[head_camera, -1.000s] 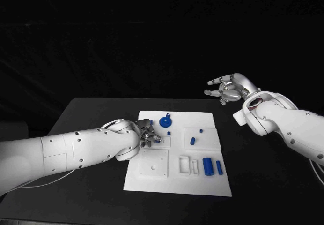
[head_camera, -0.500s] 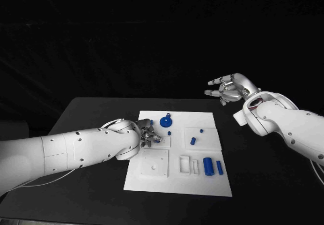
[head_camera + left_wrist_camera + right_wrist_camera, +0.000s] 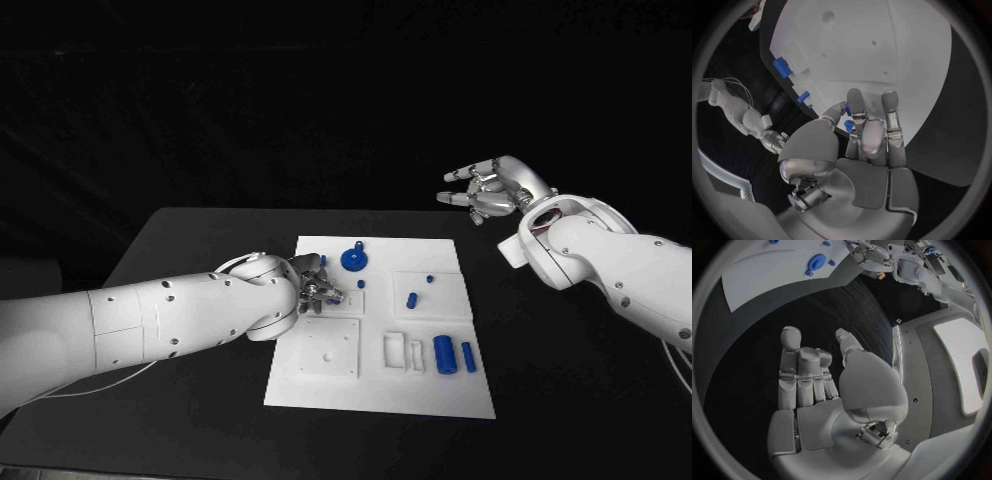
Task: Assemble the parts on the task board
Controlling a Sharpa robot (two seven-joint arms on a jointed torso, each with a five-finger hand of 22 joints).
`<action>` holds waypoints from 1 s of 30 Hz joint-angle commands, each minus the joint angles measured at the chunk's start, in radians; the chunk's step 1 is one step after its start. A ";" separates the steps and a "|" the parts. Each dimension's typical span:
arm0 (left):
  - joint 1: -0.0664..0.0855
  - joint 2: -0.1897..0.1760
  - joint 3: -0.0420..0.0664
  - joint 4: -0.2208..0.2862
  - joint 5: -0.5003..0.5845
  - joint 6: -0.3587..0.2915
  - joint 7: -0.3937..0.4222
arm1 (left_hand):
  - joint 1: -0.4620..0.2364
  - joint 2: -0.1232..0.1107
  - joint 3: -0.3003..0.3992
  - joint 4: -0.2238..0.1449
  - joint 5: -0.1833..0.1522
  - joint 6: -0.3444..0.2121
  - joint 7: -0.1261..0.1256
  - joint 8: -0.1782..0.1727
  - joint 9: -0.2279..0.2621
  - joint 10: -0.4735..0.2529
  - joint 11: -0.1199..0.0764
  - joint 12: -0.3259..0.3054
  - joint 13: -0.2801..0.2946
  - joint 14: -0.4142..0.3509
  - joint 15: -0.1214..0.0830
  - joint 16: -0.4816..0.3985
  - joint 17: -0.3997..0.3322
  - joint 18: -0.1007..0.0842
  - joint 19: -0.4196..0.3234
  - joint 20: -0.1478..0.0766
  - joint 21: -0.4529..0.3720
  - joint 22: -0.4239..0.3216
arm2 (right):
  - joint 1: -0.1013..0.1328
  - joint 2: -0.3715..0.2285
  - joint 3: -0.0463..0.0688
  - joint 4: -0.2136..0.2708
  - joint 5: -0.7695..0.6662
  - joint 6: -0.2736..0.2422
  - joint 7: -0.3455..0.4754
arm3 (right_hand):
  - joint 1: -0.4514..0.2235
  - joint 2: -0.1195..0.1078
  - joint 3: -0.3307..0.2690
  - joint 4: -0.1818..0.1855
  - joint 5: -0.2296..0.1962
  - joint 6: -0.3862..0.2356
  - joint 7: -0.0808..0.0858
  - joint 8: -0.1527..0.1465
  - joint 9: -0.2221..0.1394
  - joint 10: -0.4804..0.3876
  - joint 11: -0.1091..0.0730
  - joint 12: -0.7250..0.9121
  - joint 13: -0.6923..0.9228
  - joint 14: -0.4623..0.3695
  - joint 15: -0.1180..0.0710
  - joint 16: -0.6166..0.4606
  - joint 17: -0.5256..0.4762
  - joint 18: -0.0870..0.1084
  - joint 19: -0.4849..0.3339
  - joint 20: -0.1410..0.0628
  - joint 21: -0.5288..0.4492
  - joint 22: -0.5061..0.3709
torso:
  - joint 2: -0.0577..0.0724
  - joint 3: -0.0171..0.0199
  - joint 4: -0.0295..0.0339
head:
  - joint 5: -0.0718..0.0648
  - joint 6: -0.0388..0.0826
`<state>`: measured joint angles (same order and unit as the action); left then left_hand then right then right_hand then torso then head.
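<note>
The white task board point(image 3: 378, 385) lies mid-table. My left hand point(image 3: 315, 284) hovers over its left side, near the far edge. In the left wrist view, thumb and fingers of that hand point(image 3: 870, 137) pinch a small blue part point(image 3: 847, 125) just above the board point(image 3: 879, 45). A blue disc with a stem point(image 3: 353, 262) lies right of that hand, with small blue pieces point(image 3: 411, 299) further right. Two blue cylinders point(image 3: 444, 353) lie near the board's right front. My right hand point(image 3: 488, 190) is raised beyond the table's far right corner, fingers apart, holding nothing point(image 3: 817, 385).
A raised white square block point(image 3: 329, 349) with a small hole sits on the board's front left. White slot frames point(image 3: 402, 352) are beside the cylinders. Black table point(image 3: 188, 250) surrounds the board on all sides.
</note>
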<state>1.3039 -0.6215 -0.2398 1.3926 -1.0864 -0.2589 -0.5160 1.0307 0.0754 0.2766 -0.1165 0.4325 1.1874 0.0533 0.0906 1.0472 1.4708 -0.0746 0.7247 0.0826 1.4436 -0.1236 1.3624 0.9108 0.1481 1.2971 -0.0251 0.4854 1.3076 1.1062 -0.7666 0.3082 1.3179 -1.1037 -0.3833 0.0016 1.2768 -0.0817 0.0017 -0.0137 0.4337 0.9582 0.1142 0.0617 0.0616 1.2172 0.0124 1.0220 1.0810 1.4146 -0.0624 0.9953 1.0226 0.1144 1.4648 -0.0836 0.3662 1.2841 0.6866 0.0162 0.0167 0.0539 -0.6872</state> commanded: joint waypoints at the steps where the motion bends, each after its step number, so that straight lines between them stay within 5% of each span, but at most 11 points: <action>1: -0.004 0.002 -0.003 0.002 -0.016 0.060 -0.022 | 0.035 0.027 0.006 -0.014 -0.005 0.213 -0.114 0.001 0.060 0.045 -0.013 0.001 -0.001 0.003 0.005 -0.001 -0.003 -0.005 -0.007 -0.002 0.005 0.016 | -0.001 0.000 0.001 0.001 0.002 0.013 0.003 | -0.010 -0.001 -0.005 0.003 0.006 0.005 0.002 -0.001 -0.001 -0.006 -0.003 0.006 0.001 0.000 0.001 0.004 0.001 0.011 0.042 0.004 0.006 0.001 | 0.000 0.0000 -0.0007 | 0.000 0.000; 15: -0.004 0.006 -0.003 -0.005 -0.027 0.084 -0.032 | 0.036 0.026 0.004 -0.012 -0.009 0.213 -0.114 -0.001 0.058 0.045 -0.013 -0.001 -0.001 0.003 0.006 -0.003 -0.006 -0.010 -0.008 -0.006 0.004 0.016 | -0.003 0.002 0.001 -0.001 0.002 0.016 0.004 | -0.012 -0.002 -0.007 0.006 0.009 0.006 0.002 -0.001 -0.001 -0.006 -0.003 0.006 0.000 0.000 0.000 0.003 0.001 0.011 0.042 0.004 0.006 0.000 | 0.000 0.0003 0.0006 | -0.002 -0.001; 30: -0.004 0.032 -0.002 -0.032 -0.015 0.112 -0.039 | 0.034 0.029 -0.019 0.014 -0.060 0.212 -0.114 -0.003 0.059 0.045 -0.011 -0.006 -0.002 0.002 0.006 -0.012 -0.020 -0.018 -0.007 -0.013 -0.003 0.015 | -0.004 0.005 0.001 -0.003 0.003 0.018 0.004 | -0.013 0.000 -0.009 0.012 0.012 0.005 0.002 -0.001 -0.001 -0.008 -0.003 0.004 -0.002 0.000 0.000 0.001 0.000 0.011 0.042 0.003 0.004 -0.002 | 0.000 0.0011 -0.0006 | -0.002 -0.001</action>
<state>1.3081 -0.5934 -0.2364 1.3643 -1.1080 -0.2001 -0.5363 1.0307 0.0754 0.2603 -0.1030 0.3761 1.2063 0.0712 0.0919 1.1103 1.4887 -0.0566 0.7245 0.0817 1.4433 -0.1204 1.3545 0.8921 0.1481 1.2897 -0.0325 0.4854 1.3073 1.1029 -0.7627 0.3082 1.3146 -1.1032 -0.3786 0.0014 1.2768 -0.0817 -0.0051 -0.0069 0.4416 0.9580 0.1140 0.0617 0.0616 1.2134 0.0086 1.0220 1.0810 1.4146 -0.0624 0.9952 1.0223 0.1143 1.4648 -0.0836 0.3662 1.2829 0.6861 0.0172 0.0162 0.0520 -0.6884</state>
